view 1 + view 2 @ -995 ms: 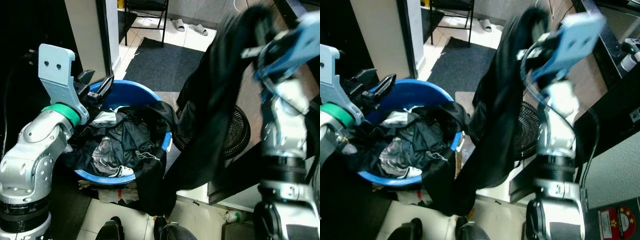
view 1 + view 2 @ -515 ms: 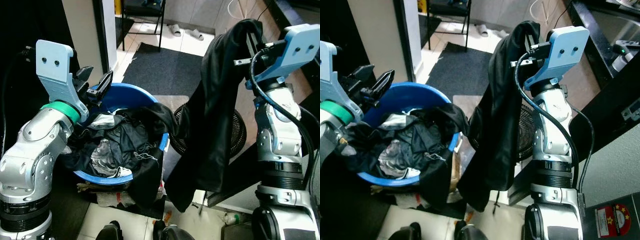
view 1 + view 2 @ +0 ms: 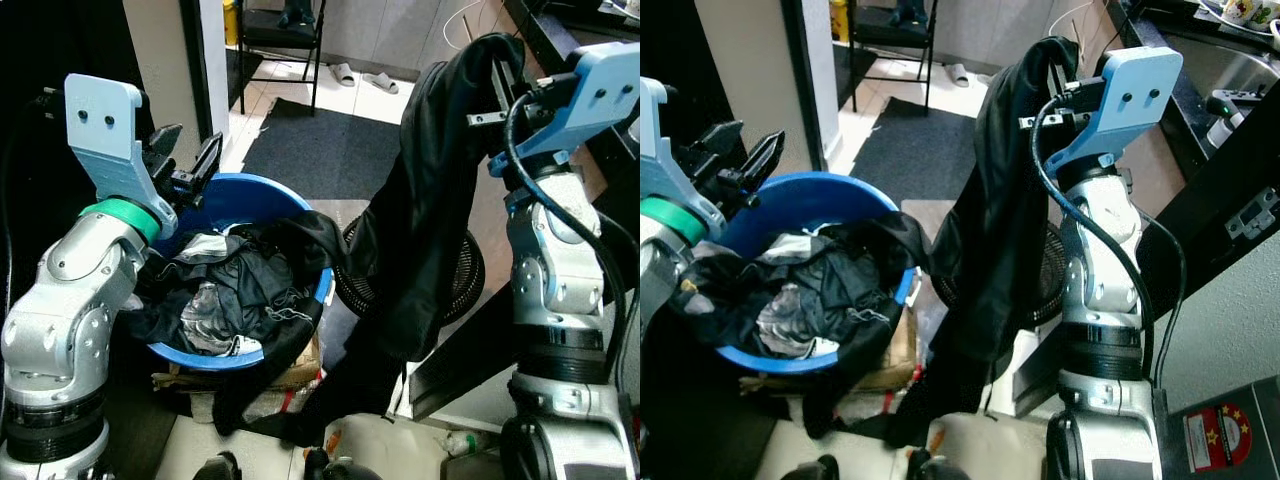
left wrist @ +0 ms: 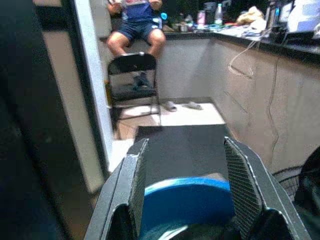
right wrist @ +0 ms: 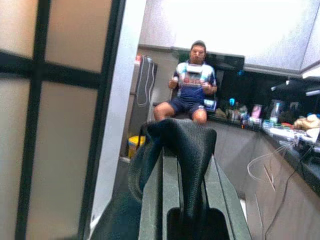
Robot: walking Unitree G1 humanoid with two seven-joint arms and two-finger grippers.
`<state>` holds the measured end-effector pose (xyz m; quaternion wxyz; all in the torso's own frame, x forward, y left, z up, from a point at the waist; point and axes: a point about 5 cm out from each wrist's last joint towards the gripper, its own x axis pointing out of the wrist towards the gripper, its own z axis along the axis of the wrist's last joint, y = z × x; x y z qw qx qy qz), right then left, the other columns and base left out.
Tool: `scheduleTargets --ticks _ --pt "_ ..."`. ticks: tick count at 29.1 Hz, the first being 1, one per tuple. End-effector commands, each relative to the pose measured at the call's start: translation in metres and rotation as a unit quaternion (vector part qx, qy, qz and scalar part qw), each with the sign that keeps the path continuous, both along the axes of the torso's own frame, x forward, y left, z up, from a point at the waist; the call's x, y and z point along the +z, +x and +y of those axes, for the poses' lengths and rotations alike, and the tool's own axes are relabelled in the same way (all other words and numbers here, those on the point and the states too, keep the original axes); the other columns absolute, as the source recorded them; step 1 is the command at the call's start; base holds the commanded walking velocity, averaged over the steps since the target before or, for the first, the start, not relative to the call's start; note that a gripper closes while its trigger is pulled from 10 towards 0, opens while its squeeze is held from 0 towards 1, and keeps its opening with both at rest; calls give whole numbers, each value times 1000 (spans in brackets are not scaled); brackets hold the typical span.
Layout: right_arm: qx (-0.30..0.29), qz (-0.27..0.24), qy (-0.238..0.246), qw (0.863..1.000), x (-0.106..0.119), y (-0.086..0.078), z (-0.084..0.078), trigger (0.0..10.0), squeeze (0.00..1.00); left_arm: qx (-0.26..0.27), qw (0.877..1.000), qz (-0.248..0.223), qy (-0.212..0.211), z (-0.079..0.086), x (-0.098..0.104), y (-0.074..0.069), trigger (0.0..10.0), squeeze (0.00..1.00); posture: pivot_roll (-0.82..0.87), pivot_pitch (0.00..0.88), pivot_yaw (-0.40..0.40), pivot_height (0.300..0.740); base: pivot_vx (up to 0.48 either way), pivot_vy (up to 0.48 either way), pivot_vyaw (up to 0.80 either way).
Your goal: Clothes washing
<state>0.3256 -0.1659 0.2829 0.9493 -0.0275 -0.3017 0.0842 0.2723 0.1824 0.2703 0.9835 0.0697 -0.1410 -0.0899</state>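
Since a second ago the right arm has steadied from a blurred swing, and the long black garment (image 3: 430, 200) it carries still hangs at about the same height, its lower end trailing down to the floor beside the round blue plastic basin (image 3: 262, 195). The right gripper (image 3: 1065, 85) is raised high, its fingers (image 5: 172, 185) pressed together on a fold of the garment, which is draped over the tips and falls away below them. Just behind the hanging cloth is a round black fan grille (image 3: 462, 275).

The left gripper (image 3: 185, 160) hovers just above the far rim of the basin, its fingers (image 4: 135, 187) spread apart with nothing between them; through the gap the blue rim and a dark grey floor mat (image 4: 182, 150) show beyond the tips. Below and near these fingers the basin is heaped with dark crumpled clothes (image 3: 235, 290), some with pale patches, one piece spilling over the near rim.

Further ahead of both sets of fingers stands a black folding chair (image 4: 134, 82), and a person (image 5: 192, 92) sits on a counter (image 4: 260, 40) behind it. Two pale slippers (image 3: 362, 78) lie on the tiled floor (image 3: 290, 85) past the mat.
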Motion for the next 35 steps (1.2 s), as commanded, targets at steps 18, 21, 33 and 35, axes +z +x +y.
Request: scheduleTargets --ticks 18,21,33,35 --pt "-13 49 -25 998 -27 -14 3 10000 0 -33 999 -2 -17 -24 -15 12 10000 0 -12 0 -60 740 0 0 -25" --pt "-17 51 -24 998 -27 -15 2 10000 0 -33 999 -5 -18 -25 -15 13 10000 0 -14 0 -59 740 0 0 -567" --pt "-13 45 -6 999 -22 -10 9 10000 0 -25 999 -22 -15 -20 -7 18 10000 0 13 0 -48 740 0 0 -795" --pt "-12 45 -5 999 -21 -10 10 10000 0 -24 999 -23 -14 -19 -7 18 10000 0 16 0 -46 740 0 0 -788"
